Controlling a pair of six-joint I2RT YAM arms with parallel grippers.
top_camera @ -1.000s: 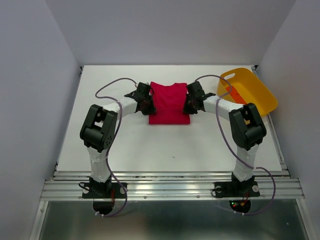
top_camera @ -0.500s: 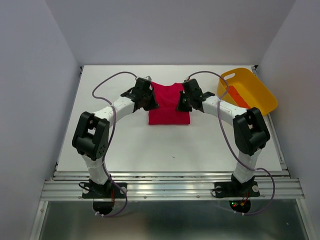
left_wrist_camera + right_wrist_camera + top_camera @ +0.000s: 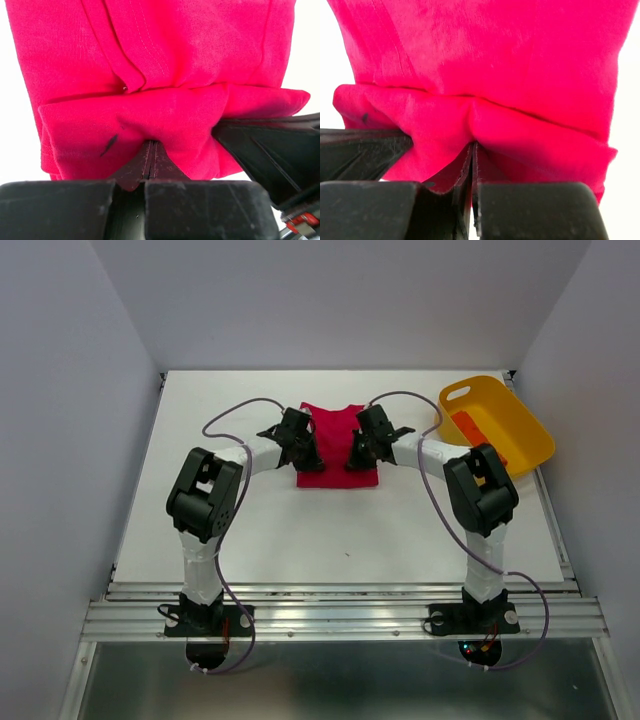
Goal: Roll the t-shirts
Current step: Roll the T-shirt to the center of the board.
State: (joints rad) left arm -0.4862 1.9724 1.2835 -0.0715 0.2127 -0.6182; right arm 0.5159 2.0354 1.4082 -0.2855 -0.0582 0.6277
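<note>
The crimson-red t-shirt (image 3: 337, 420) lies in a roughly square shape at the table's middle back. My left gripper (image 3: 306, 448) is on its left half and my right gripper (image 3: 358, 450) on its right half, close together. In the left wrist view my left gripper (image 3: 151, 146) is shut on a bunched fold of the red shirt (image 3: 175, 50). In the right wrist view my right gripper (image 3: 473, 146) is shut on the same raised fold of the shirt (image 3: 495, 60). The orange t-shirt (image 3: 474, 430) lies bundled in the yellow basket.
The yellow plastic basket (image 3: 520, 420) stands at the back right, just right of my right arm. White table (image 3: 330, 530) stretches in front of the shirt to the metal rails at the near edge. Grey walls close in both sides.
Both grippers have moved inward from the shirt's side edges onto the cloth and stayed shut. The cloth between them is now bunched into a raised fold.
</note>
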